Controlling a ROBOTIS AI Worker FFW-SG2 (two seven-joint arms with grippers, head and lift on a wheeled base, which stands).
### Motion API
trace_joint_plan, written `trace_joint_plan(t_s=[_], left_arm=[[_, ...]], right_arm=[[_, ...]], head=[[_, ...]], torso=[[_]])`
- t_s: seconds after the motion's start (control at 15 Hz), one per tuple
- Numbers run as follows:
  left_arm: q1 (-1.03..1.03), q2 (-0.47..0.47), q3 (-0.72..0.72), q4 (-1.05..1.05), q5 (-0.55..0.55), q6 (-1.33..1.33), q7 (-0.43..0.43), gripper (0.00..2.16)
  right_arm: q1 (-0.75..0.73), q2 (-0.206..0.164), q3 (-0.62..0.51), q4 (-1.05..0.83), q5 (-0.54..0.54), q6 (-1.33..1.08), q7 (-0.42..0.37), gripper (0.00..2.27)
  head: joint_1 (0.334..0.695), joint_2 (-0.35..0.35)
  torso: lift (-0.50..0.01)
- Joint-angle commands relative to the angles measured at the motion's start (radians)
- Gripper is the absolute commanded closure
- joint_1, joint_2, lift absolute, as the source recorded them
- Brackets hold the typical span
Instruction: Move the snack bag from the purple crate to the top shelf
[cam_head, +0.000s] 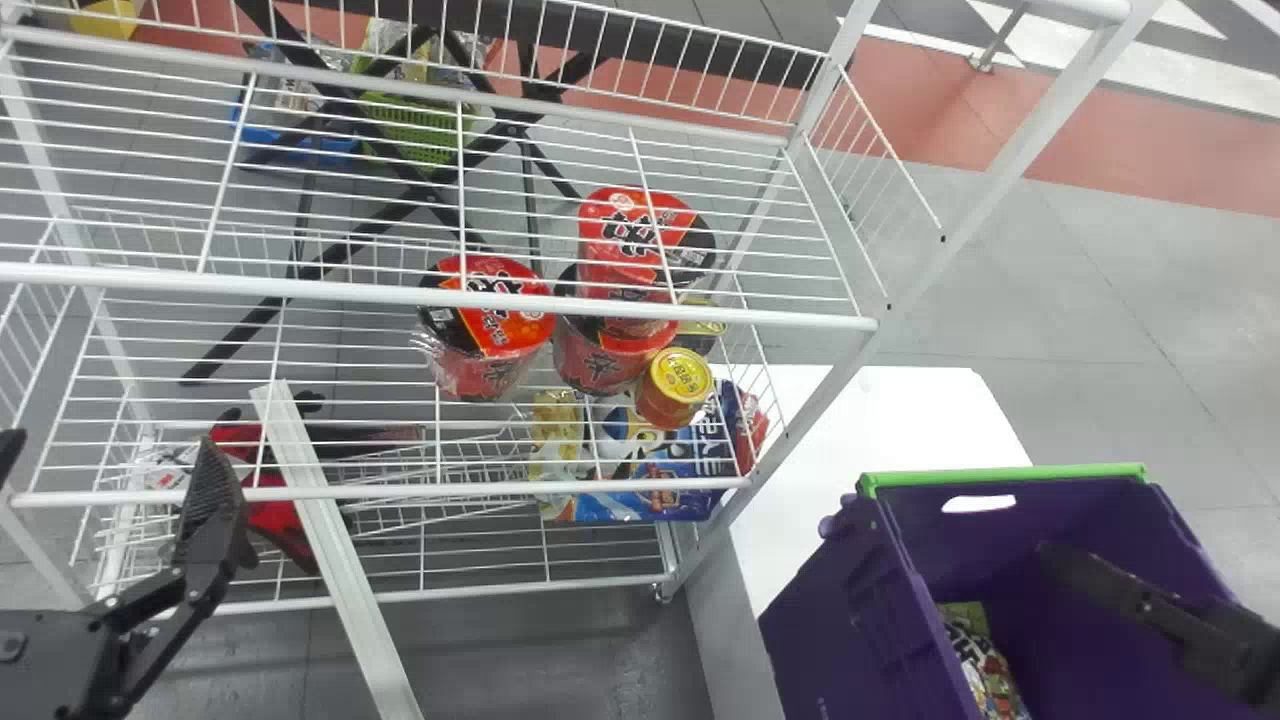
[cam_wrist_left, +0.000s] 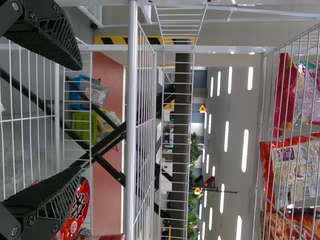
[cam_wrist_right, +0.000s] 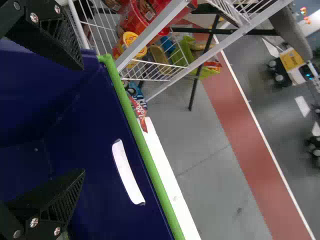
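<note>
Bag in the crate, lower right of the head view; right gripper, spread and empty at the crate, presumably so as to admit it; left gripper, spread and empty, idle by the rack, lower left; crate wall and lower frame edge conceal the bag's remainder

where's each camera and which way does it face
Head view: on the head, facing forward and down at rack and crate; left arm, right arm.
Left wrist view: on that wrist, facing through the rack; left hand, open.
Right wrist view: on that wrist, facing across the crate; right hand, open.
Head and right wrist share rack and crate.
</note>
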Motion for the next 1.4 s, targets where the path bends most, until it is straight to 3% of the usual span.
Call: trace_joint_plan(t_s=[0.0,0.27,0.4,0.8,0.93,1.33], left_arm=[[0.0,0.003,-0.001,0.001,0.0,0.0,0.0,0.1],[-0.006,0.006,-0.008,0.001,0.0,0.003,-0.001,0.1],[-0.009,0.006,-0.017,-0.001,-0.003,0.003,0.0,0.1],[-0.014,0.015,-0.02,0.001,-0.001,0.006,0.002,0.1],[-0.018,0.018,-0.02,0.007,0.002,0.006,0.002,0.1],[-0.052,0.027,-0.033,0.036,0.014,0.006,0.011,0.1]], right_arm=[[-0.008,-0.076,0.036,0.1,0.103,-0.097,0.043,0.0],[-0.008,-0.099,0.085,0.155,0.309,-0.229,0.112,0.0],[-0.003,-0.117,0.112,0.158,0.361,-0.254,0.155,0.0],[-0.028,-0.169,0.277,0.316,0.66,-0.281,0.155,0.0],[-0.034,-0.201,0.291,0.425,0.666,-0.333,0.155,0.0],[-0.071,-0.228,0.27,0.649,0.645,-0.53,0.155,0.0]], head=[[0.695,-0.35],[0.695,-0.35],[0.695,-0.35],[0.695,-0.35],[0.695,-0.35],[0.695,-0.35]], torso=[[-0.456],[-0.456],[-0.456],[-0.456],[-0.456],[-0.456]])
